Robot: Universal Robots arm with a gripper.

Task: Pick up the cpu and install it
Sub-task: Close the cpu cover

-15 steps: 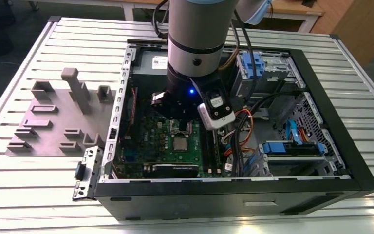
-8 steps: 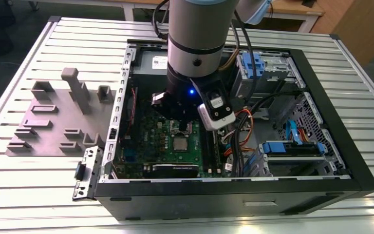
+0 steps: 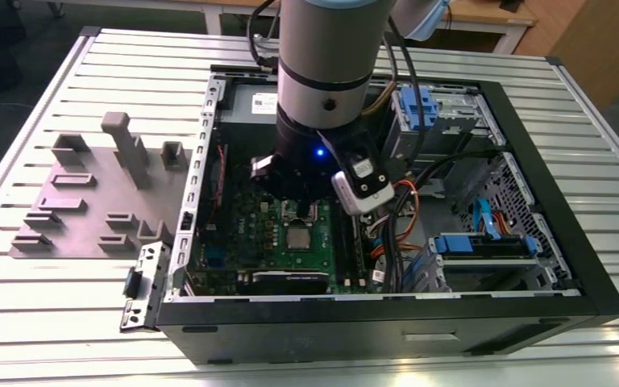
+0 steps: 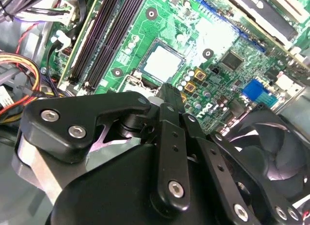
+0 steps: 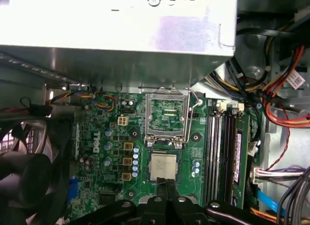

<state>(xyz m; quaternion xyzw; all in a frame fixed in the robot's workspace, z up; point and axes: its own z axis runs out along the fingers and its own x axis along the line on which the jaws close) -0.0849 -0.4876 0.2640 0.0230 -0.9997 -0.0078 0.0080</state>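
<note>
Small flat square silvery-grey cpu (image 5: pixel 163 166) is seen lying flat on the green motherboard (image 5: pixel 106 138), inside the open black computer case (image 3: pixel 396 326) that is set on a ribbed metal table (image 3: pixel 62 322). In the exterior view it is placed about mid-board, just on the near side of the arm's tip. It is judged to be seated in its socket, with the silver hinged socket frame (image 5: pixel 167 93) standing open just on its far side and the long black memory slots (image 5: pixel 220 152) close beside it. The black gripper (image 5: pixel 167 182) is held right at the cpu's edge. Its two thin fingers are closed together to a narrow point and nothing is gripped between them. Whether the tips touch the chip cannot be told. The cpu is judged light, thin and stiff, with a smooth metal top that is likely slippery. Its underside contacts and the socket under it are judged fragile. It is best taken by two opposite edges of the pale rim, kept level, and not pressed or dragged.
</note>
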